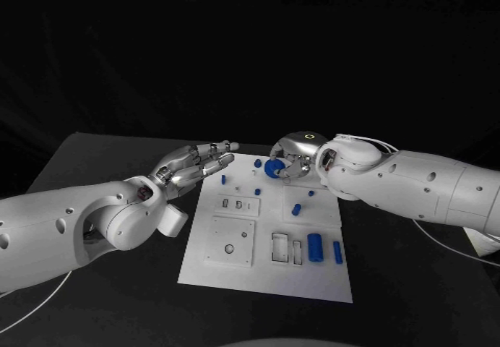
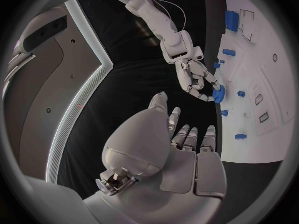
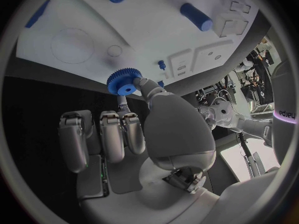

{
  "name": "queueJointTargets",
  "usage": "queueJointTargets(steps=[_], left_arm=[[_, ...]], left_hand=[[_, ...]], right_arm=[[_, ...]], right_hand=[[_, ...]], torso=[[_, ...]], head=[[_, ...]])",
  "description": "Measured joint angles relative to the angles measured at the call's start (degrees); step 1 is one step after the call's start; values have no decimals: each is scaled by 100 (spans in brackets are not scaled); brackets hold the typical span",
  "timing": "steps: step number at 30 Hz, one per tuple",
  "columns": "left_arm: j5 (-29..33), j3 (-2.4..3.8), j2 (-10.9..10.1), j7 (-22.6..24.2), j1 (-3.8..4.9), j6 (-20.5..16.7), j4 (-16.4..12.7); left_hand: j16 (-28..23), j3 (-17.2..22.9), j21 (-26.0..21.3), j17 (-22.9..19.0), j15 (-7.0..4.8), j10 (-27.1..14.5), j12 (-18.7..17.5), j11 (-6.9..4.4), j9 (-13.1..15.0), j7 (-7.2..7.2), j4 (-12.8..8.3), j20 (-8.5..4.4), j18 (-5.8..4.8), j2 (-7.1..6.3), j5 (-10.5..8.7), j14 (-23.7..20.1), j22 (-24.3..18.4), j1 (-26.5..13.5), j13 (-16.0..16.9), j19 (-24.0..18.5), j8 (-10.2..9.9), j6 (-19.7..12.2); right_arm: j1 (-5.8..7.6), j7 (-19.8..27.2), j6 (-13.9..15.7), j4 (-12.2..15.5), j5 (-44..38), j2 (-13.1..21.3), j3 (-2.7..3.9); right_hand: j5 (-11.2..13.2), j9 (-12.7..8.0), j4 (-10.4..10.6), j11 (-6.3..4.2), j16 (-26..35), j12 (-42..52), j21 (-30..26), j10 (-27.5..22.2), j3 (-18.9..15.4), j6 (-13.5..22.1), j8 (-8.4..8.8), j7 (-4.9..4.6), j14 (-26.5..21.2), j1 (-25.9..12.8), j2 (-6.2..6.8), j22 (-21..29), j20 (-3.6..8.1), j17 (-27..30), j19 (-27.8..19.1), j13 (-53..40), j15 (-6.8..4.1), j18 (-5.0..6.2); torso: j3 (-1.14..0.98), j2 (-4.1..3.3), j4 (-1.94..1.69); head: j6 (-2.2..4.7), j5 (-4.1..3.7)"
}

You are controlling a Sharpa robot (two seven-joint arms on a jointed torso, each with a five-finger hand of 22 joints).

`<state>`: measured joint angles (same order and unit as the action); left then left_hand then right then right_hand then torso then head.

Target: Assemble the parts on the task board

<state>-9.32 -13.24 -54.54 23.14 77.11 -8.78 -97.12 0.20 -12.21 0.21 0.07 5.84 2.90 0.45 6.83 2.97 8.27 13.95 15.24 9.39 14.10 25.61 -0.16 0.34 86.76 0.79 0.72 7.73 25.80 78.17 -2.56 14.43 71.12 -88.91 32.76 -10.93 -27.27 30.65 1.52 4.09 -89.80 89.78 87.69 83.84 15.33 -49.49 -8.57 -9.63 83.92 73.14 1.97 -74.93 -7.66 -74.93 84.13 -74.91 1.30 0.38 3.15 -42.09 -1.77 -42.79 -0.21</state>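
Right hand (image 1: 295,157) pinches blue gear (image 3: 124,81) over far edge of task board (image 1: 266,275), likely lining it up for seating; left hand (image 1: 193,168) hovers beside, fingers extended, empty.

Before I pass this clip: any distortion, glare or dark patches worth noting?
Head view: dim, black backdrop, task board stands out evenly lit. Left wrist view: fisheye bends the board's edges. Right wrist view: same bending; blue gear in the right hand stays sharp.
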Motion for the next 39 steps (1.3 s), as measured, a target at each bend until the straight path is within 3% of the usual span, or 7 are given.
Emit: queueJointTargets(steps=[16,27,31,32,33,35,39], left_arm=[[-2,0,86,-3,-1,2,47],[-3,0,93,-11,-1,4,45],[-3,0,91,-15,-1,5,44],[-3,0,93,-16,-1,5,44],[-3,0,95,-16,-1,5,45],[-3,0,105,-18,-1,6,51],[-3,0,120,-23,-1,10,64]], left_hand=[[0,0,24,1,20,0,0,0,-1,0,0,0,0,0,0,21,4,0,-1,0,0,0],[0,0,24,2,20,21,0,21,-1,0,0,0,0,0,0,20,3,0,-1,0,0,0],[0,0,24,2,20,21,0,21,-1,0,0,0,0,0,0,20,3,0,-2,0,0,0],[0,0,24,2,20,21,0,21,-1,0,0,0,0,0,0,20,3,0,-2,0,0,0],[0,0,24,2,20,21,0,21,-1,0,0,0,0,0,0,20,3,0,-2,0,0,0],[0,0,24,2,20,21,0,21,-1,0,0,0,0,0,0,20,3,0,-2,0,0,0],[0,0,24,2,20,21,0,21,-1,0,0,0,0,0,0,20,3,0,-2,0,0,0]], right_arm=[[-10,69,-229,-516,130,-638,24],[-96,127,-241,-859,151,-917,37],[-120,131,-242,-913,151,-948,29],[-122,131,-244,-918,152,-950,29],[-124,131,-248,-921,152,-952,28],[-126,131,-259,-922,152,-953,28],[-129,132,-276,-915,153,-944,28]], right_hand=[[113,1,0,0,0,0,0,0,0,9,-1,9,21,0,1,1,-1,1,0,0,-20,0],[124,1,18,0,0,0,-21,0,18,11,-2,11,21,-2,3,2,-1,2,0,0,-20,0],[212,2,49,0,0,0,-21,0,49,64,-30,64,21,-10,9,2,-1,2,0,-4,-20,0],[281,5,70,15,0,0,-41,15,70,94,33,93,21,-37,11,2,-1,2,0,-4,-20,0],[368,199,84,51,0,0,-50,24,81,159,156,97,7,-113,7,2,-1,2,0,-4,-6,0],[519,378,133,95,0,0,-50,10,87,390,373,27,10,-192,-36,2,-3,2,-2,-4,54,0],[735,20,151,95,0,0,-70,10,105,921,505,-54,10,-240,-44,2,-56,2,-10,-4,54,1]], torso=[[-3,-1,-19],[-7,-17,-76],[-7,-19,-88],[-7,-19,-88],[-5,-19,-88],[-3,-18,-87],[-3,-14,-85]], head=[[-7,-3],[-2,-4],[-16,-12],[-23,-12],[-26,-12],[-32,-11],[-41,-9]])
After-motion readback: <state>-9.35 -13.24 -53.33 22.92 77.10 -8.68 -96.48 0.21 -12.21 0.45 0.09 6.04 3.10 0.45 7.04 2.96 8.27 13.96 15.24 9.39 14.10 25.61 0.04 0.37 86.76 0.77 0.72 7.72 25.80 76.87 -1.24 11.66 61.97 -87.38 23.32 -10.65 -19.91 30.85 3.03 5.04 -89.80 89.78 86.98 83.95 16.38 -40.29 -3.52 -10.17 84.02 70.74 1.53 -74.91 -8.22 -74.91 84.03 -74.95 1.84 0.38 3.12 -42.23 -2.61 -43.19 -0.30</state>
